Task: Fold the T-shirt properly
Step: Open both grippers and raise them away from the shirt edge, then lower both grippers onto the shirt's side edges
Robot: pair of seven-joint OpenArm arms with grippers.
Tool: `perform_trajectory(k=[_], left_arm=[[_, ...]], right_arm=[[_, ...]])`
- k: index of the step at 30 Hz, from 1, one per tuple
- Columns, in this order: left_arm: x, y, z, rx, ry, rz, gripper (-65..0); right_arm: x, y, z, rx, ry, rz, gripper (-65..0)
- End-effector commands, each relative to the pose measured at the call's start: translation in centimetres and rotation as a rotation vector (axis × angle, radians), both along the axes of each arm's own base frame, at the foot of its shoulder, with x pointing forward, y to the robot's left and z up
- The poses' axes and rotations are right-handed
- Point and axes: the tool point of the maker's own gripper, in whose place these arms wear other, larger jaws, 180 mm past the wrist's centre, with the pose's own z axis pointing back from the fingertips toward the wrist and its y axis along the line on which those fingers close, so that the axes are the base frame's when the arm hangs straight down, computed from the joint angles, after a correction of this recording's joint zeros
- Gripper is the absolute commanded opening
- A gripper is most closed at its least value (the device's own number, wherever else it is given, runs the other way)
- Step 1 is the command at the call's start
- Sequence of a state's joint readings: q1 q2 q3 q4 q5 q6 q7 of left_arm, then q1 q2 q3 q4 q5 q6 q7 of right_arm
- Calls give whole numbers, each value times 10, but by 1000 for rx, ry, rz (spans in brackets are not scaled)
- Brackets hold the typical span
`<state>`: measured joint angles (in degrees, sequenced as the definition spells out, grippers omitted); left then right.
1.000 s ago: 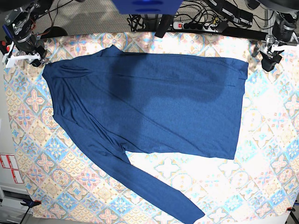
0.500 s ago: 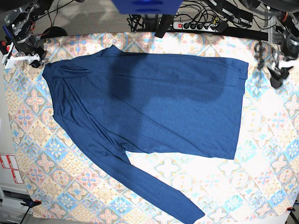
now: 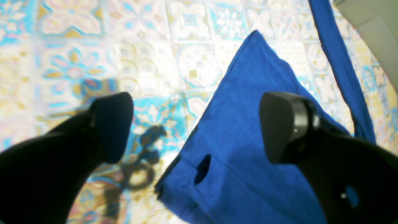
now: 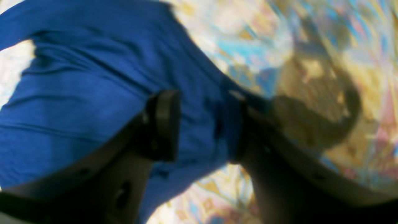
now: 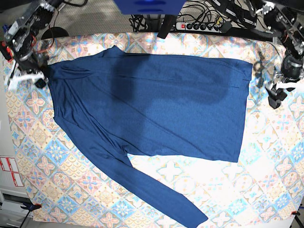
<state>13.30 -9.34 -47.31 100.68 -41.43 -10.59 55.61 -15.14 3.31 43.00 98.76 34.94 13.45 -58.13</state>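
Base view: T-shirt [image 5: 156, 109], dark blue, long-sleeved, lies flat on a patterned cloth [image 5: 266, 180] w/ tile motifs. Body spreads across the upper middle; straight hem runs down the right side; one long sleeve trails diagonally toward the bottom edge, ending near bottom centre. Cables and a power strip [image 5: 199, 26] sit beyond the cloth's far edge.

Left gripper [image 5: 275, 97] (right side of base view): hangs over bare cloth just beside the hem's upper corner, apart from the fabric. Left wrist view: left gripper [image 3: 196, 127] w/ jaws spread wide, nothing between them; one black finger [image 3: 112, 124] over the cloth, the other over the blue fabric. Shirt corner [image 3: 255, 34] points away from the camera; sleeve shows as a narrow blue strip at upper right.

Right gripper [image 5: 26, 76] (left side of base view): at the shirt's far-left corner, by the shoulder. Right wrist view, blurred: right gripper [image 4: 205, 124] w/ jaws partway apart, blue fabric seen between the fingers [image 4: 164, 124]; whether they pinch it or only hover above, cannot tell.
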Motion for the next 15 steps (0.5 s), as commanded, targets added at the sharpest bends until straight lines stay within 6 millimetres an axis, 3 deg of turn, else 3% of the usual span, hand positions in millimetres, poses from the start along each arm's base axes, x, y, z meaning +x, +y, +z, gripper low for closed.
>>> perform_trajectory(k=[1,8,15], left_arm=[[11,0,9,6,-40,-15,-20],[44,-7,3,37,-19,-48,-20],[87,2,-7,10,1,-33,-20]], right_arm=[[1,-5,7,-28,-10,5,-418],[31,9,9,-110,21,109,-418],[84,47,14,-233,45,283,-418]])
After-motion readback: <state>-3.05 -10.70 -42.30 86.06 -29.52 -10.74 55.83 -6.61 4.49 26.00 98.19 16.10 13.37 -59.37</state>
